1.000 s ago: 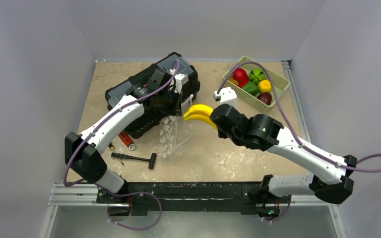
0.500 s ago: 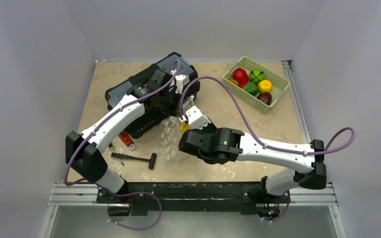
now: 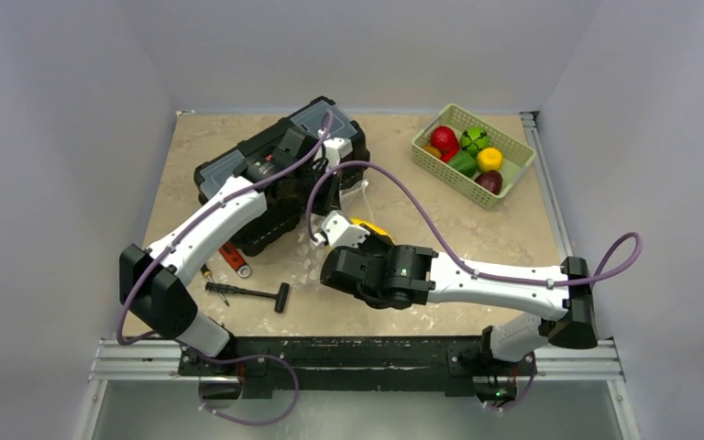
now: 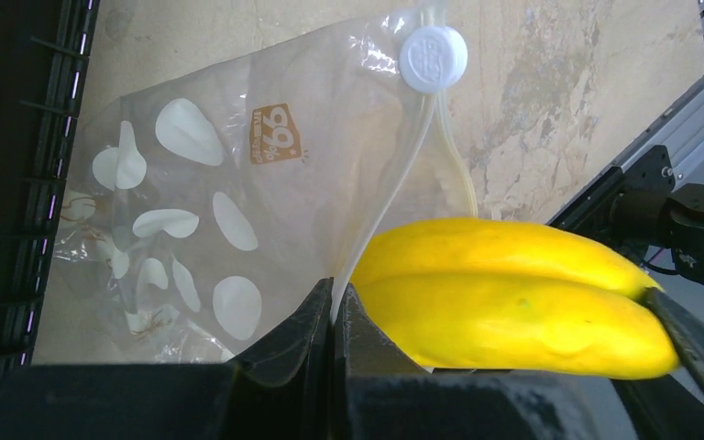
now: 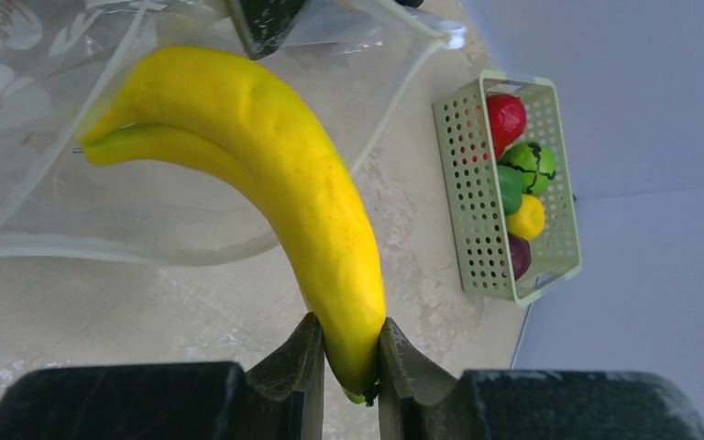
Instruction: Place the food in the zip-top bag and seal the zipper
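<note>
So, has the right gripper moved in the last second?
Yes: the right gripper, holding the banana, swung left, away from the green basket, toward the zip-top bag.

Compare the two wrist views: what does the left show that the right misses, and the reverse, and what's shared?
Left wrist only: the brown printed label on the bag and the metal rail at the table's edge. Right wrist only: the green basket of toy fruit. Both: the yellow banana at the dotted bag's open mouth, above the marbled table.
</note>
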### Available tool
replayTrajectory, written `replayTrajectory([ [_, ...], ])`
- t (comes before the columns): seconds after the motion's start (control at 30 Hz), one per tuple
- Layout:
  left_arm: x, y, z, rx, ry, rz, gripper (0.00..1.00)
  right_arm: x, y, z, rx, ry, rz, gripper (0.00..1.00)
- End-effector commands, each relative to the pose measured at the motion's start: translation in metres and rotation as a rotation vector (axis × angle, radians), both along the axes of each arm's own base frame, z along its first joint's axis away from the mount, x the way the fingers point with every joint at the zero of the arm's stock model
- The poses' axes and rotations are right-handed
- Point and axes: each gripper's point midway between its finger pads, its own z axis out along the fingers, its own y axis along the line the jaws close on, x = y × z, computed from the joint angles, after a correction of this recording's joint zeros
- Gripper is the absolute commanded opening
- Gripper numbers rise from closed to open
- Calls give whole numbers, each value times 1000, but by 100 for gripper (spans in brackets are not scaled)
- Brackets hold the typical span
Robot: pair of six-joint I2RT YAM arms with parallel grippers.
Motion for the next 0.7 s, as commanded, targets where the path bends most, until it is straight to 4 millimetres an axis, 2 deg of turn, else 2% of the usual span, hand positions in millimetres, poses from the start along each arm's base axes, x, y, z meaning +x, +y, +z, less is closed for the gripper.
replayTrajectory([
  [0.0,-5,-11,33,-95,-77,-34,0,-3,23,-3,64,21,84,0],
  [0.2,-18,-25,30,-120,-43,-112,0,-4,45,-8,108,34,190,0],
  [0.33,-27,-35,27,-134,-14,-155,0,3,53,-11,68,-12,220,0],
  [0.47,-34,-43,26,-166,20,-195,0,5,67,-12,109,-41,294,0],
  [0.53,-38,-46,26,-173,31,-213,0,14,69,-15,156,-51,323,5],
  [0.67,-42,-46,25,-161,29,-231,0,37,59,-9,293,-40,310,11],
])
